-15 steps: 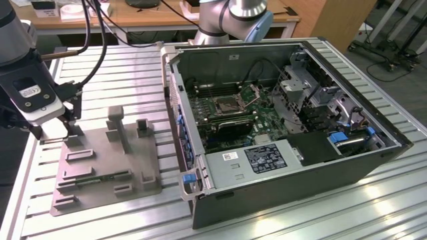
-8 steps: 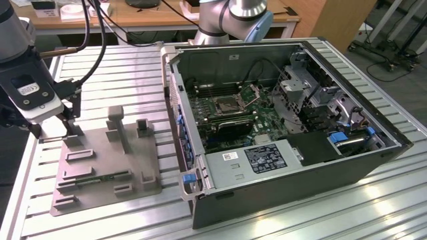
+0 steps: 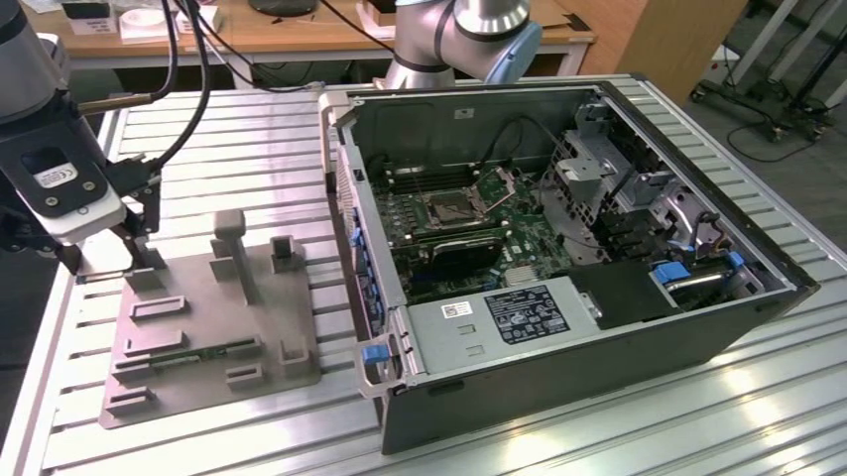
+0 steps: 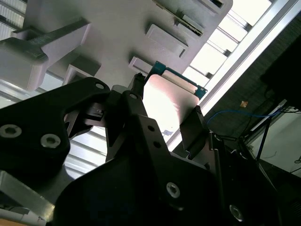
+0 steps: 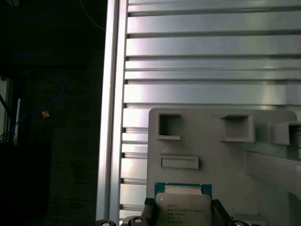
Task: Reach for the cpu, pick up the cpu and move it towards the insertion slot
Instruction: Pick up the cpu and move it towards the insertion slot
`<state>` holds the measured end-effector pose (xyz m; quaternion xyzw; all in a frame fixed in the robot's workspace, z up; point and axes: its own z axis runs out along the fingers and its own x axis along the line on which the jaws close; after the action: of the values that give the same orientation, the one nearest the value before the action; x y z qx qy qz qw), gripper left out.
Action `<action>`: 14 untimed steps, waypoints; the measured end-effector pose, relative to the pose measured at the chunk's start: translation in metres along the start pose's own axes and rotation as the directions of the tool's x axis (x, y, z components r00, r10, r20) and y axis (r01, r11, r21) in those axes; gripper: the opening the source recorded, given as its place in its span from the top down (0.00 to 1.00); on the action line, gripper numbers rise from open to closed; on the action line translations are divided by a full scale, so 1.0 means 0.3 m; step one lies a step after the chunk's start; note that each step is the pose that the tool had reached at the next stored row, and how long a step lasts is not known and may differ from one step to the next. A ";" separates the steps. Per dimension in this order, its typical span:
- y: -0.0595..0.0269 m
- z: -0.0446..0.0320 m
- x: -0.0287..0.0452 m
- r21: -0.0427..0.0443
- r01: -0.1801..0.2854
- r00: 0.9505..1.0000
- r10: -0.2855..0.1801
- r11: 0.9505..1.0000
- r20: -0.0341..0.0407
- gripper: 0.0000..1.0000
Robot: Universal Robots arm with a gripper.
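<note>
Counter (image 3: 662, 426): slatted aluminium, carries everything. Computer case (image 3: 556, 382) lies open on its side towards the exterior view's right; grey plastic tray (image 3: 198, 372) with moulded recesses and posts sits close beside it on the exterior view's left. Arm (image 3: 463, 35) is based behind the case, and its end effector (image 3: 102, 260) is down at the tray's far corner. Insertion slot (image 3: 447, 206) is the square metal-framed socket with a dark centre on the board inside the case, bracket hinged up, nothing in it. The cpu (image 5: 182, 209) is at that tray corner, between the end effector's fingers (image 4: 190, 129). In both wrist views the black fingers sit against two opposite edges, so it looks pinched on the cpu (image 4: 167, 101); I can't tell whether it has lifted off the tray yet. Looks: small flat square, bright silver-grey heat-spreader lid catching glare, thin green substrate rim showing along one side, faint print on the lid. Handling, my read: light and rigid, no flex, but the smooth metal lid is slippery and the underside contacts are fragile. Edge grip on opposite sides of the substrate is the right hold, kept level; a skewed pinch could let it rotate or pop out.
</note>
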<state>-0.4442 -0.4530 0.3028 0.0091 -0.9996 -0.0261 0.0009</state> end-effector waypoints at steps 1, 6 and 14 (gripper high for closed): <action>0.000 -0.002 0.000 0.000 0.000 1.000 0.000 1.000 0.000 0.45; 0.001 -0.010 0.000 0.000 0.000 1.000 0.000 1.000 0.000 0.45; 0.001 -0.027 0.000 0.000 0.000 1.000 0.000 1.000 0.000 0.45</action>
<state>-0.4442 -0.4530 0.3110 0.0091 -0.9996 -0.0261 0.0009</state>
